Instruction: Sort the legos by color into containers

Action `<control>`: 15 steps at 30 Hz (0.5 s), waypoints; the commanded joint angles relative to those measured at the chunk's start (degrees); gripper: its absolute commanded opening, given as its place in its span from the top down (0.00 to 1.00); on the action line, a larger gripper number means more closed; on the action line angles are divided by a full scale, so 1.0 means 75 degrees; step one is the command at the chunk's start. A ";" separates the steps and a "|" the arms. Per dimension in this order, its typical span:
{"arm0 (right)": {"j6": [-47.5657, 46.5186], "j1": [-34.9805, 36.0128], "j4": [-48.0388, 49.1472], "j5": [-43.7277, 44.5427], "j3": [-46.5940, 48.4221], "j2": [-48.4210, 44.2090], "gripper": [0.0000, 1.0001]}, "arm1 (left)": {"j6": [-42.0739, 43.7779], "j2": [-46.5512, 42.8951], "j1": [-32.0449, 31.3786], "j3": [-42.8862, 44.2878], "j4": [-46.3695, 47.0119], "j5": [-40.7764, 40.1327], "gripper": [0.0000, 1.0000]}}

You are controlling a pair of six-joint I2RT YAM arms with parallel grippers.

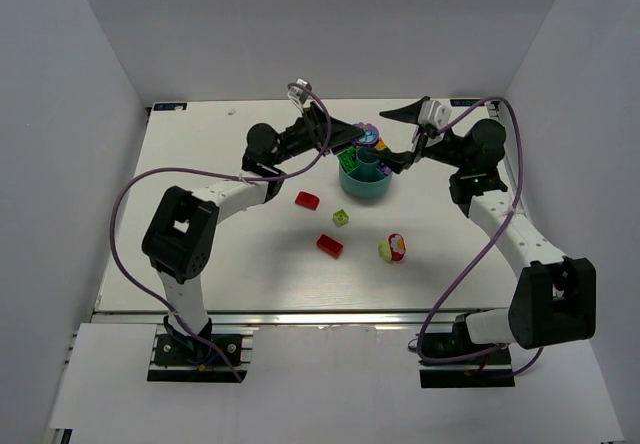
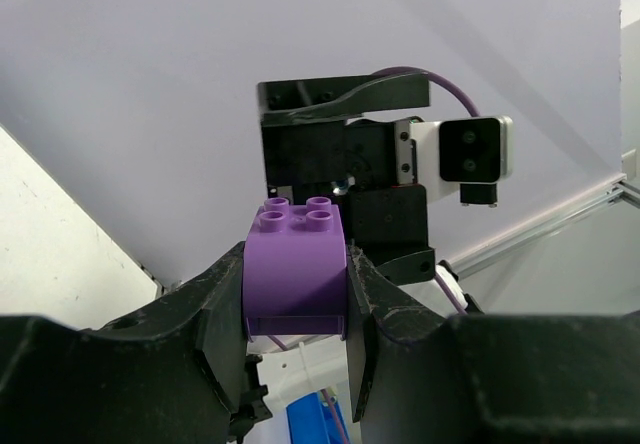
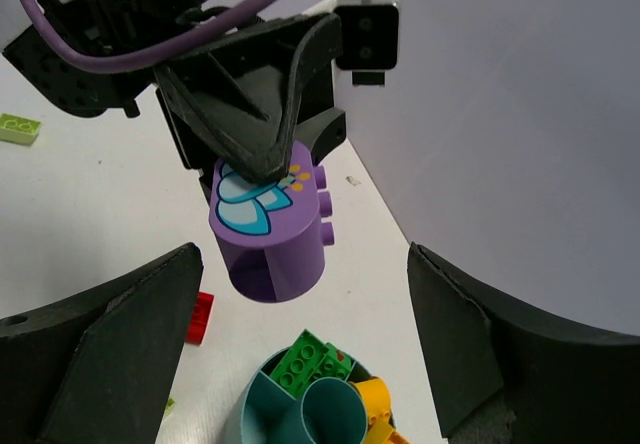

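- The left gripper (image 2: 297,299) is partly closed, with both fingers clamped on a purple plastic brick (image 2: 297,269).
- The brick has a rounded body and four studs on one face. Its side carries a blue-and-white print with orange dots (visible from the right wrist).
- It hangs in the air high above the round teal plastic bowl (image 3: 265,409), which holds a green brick (image 3: 305,359) and a yellow brick (image 3: 372,396) around its central cup.
- The right gripper (image 3: 302,264) gapes wide and empty, facing the brick.
- A red brick (image 1: 307,200) and a lime brick (image 1: 341,218) lie loose on the white table (image 1: 220,264).
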 commanded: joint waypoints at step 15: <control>-0.0222 0.0414 0.0195 -0.0250 0.0513 -0.0026 0.16 | -0.0338 0.0021 0.0069 -0.0083 0.0692 0.0049 1.00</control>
